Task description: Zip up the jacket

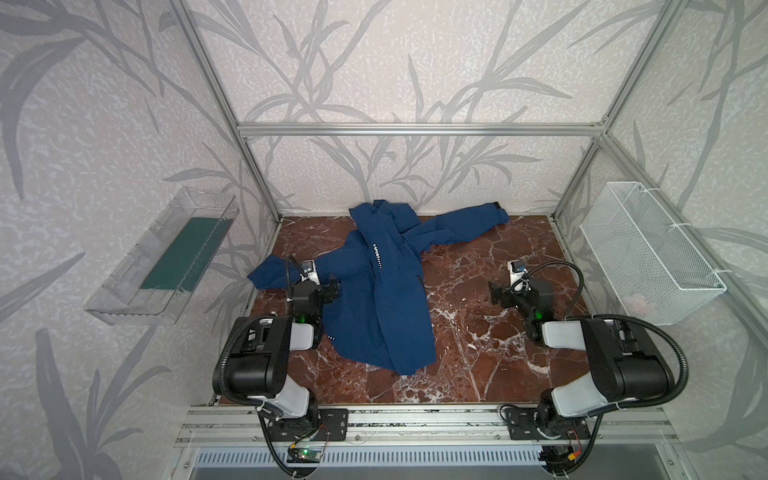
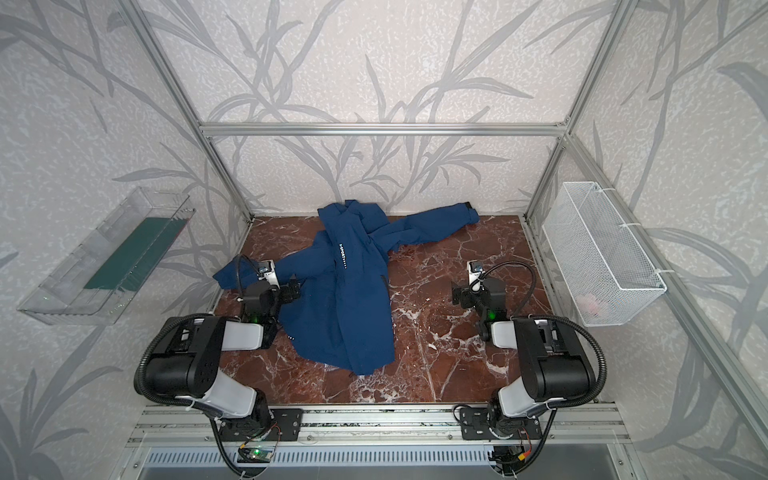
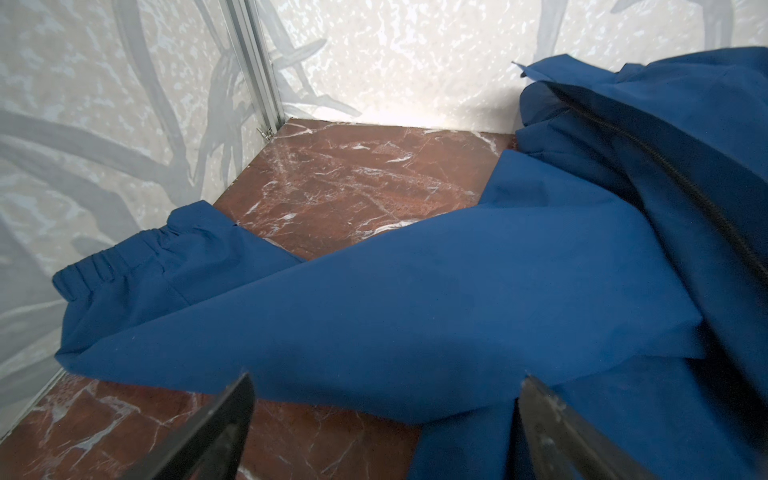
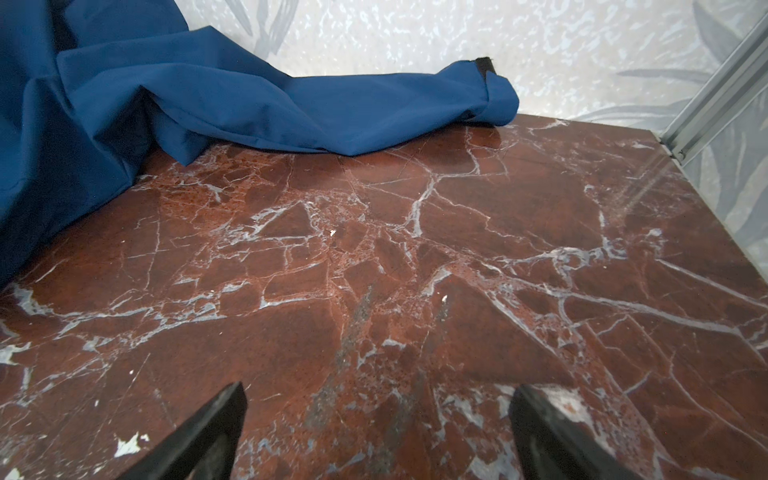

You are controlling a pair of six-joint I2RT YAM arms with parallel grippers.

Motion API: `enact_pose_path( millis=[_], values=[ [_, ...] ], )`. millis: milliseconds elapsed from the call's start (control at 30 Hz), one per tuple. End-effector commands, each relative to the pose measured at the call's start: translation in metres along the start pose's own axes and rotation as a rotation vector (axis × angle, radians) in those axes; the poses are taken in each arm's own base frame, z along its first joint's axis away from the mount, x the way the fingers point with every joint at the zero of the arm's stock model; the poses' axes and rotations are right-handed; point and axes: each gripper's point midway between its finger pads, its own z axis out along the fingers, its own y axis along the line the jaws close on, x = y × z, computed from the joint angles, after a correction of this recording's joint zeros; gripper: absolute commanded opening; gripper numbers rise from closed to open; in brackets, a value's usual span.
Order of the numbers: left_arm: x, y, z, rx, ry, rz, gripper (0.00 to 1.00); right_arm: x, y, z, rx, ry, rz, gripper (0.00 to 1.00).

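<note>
The navy jacket lies rumpled on the marble table, collar toward the back wall. One sleeve reaches back right and the other runs to the left edge. White lettering runs down its overlapping front. In the left wrist view a dark zipper line crosses the jacket. My left gripper hovers open at the jacket's left side by the sleeve; its jaws stand wide with cloth beyond them, gripping nothing. My right gripper is open over bare marble, right of the jacket, with nothing between its jaws.
A clear plastic bin hangs on the left wall and a white wire basket on the right wall. Aluminium frame posts stand at the back corners. Bare marble table shows right of and in front of the jacket.
</note>
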Motion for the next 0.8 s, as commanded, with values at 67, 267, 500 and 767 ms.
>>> enact_pose_path(
  millis=[67, 267, 500, 767],
  values=[
    [-0.057, -0.006, -0.03, -0.066, 0.026, 0.058, 0.99, -0.04, 0.02, -0.036, 0.091, 0.114, -0.059, 0.99],
    [-0.08, -0.018, -0.084, 0.008, 0.213, -0.09, 0.97, -0.039, 0.082, -0.093, 0.098, 0.424, -0.126, 0.99],
    [-0.042, -0.039, -0.113, 0.125, 0.363, -0.356, 0.9, -0.01, 0.175, -0.147, -0.003, 0.626, -0.388, 0.99],
    [0.001, -0.087, -0.123, 0.358, 0.516, -0.543, 0.89, 0.042, 0.297, -0.209, -0.246, 0.793, -0.456, 0.97]
  ],
)
